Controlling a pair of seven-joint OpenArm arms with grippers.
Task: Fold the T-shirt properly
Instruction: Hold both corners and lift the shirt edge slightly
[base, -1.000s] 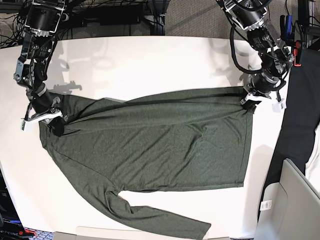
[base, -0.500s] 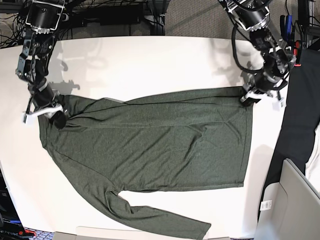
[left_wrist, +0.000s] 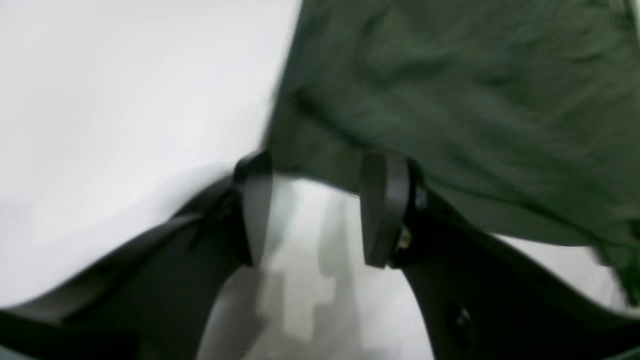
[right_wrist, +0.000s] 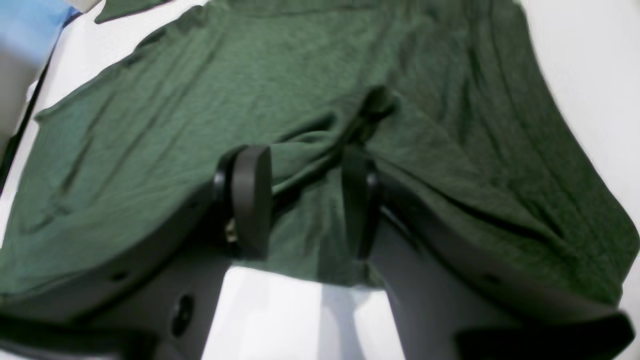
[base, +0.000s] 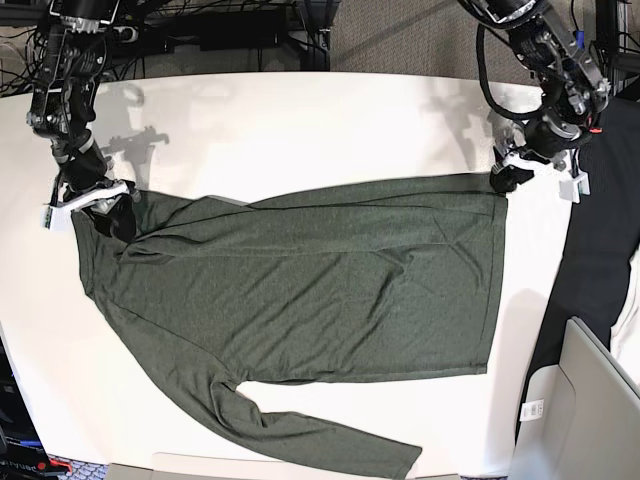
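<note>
Fabric of the T-shirt (base: 300, 285) lies flat across the surface (base: 300, 120), one sleeve laid over its body. Your left tool (left_wrist: 315, 212) stands unclenched just off the hem corner ahead of it; your right tool (right_wrist: 305, 200) gapes over the shoulder cloth, gripping nothing, so the fold likely rests as placed.

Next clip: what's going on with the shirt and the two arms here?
A two-armed robot is folding a dark olive-green long-sleeved knit T-shirt spread on a white table. One fold is already laid along the far edge. The left hand sits at the hem corner and the right hand at the shoulder end, both with jaws apart and no fabric pinched between them. The near sleeve lies unfolded at the table's front.
</note>
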